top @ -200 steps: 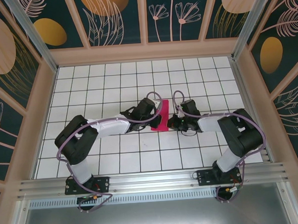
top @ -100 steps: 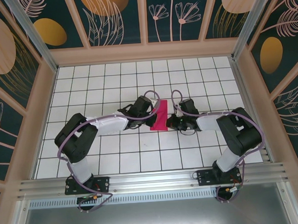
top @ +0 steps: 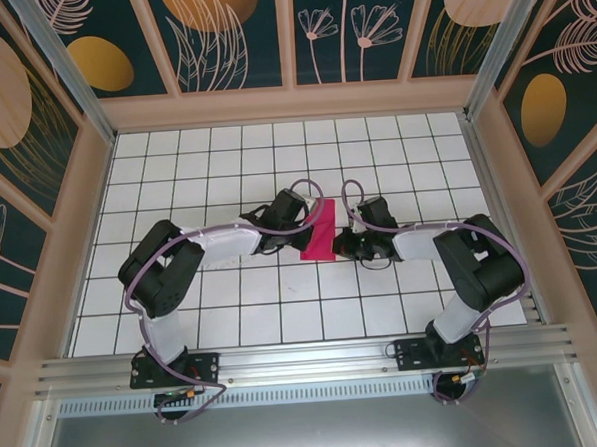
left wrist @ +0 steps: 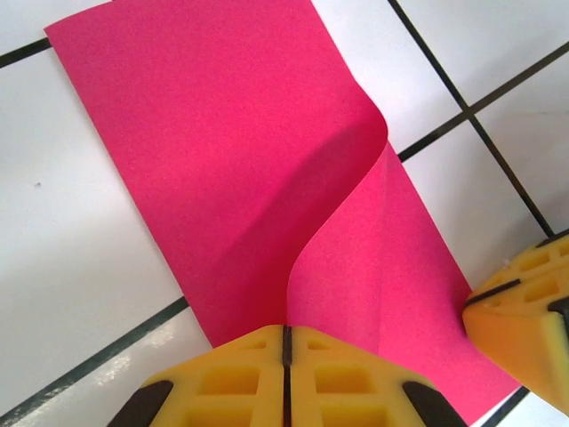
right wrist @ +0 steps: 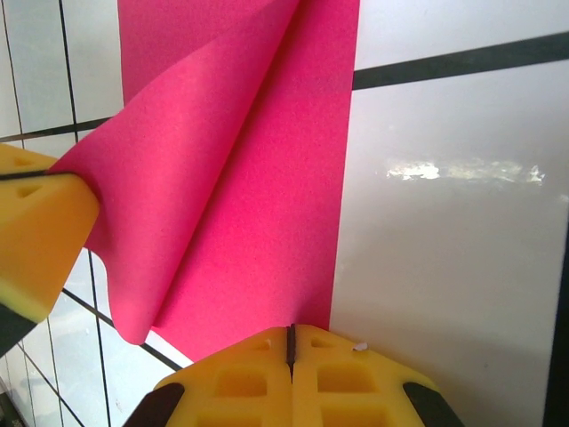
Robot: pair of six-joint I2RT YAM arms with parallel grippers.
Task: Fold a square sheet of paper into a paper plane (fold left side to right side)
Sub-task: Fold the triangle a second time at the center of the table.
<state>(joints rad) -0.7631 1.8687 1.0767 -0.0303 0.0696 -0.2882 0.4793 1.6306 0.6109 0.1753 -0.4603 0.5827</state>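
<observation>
Left wrist view shows the left hand (left wrist: pixel 286 342) pinched shut on a lifted edge of the square sheet of paper (left wrist: pixel 222 151), which curls up just ahead of its pads while the rest lies flat on the tabletop (left wrist: pixel 71 267). To its right, the right hand (right wrist: pixel 291 342), pads together, seems to pin the opposite edge. Light, limp and easily creased, the sheet probably handles best gripped gently at its edges.

Matt sheet of paper (left wrist: pixel 222 160) on a glossy tiled table (right wrist: pixel 444 267).
</observation>
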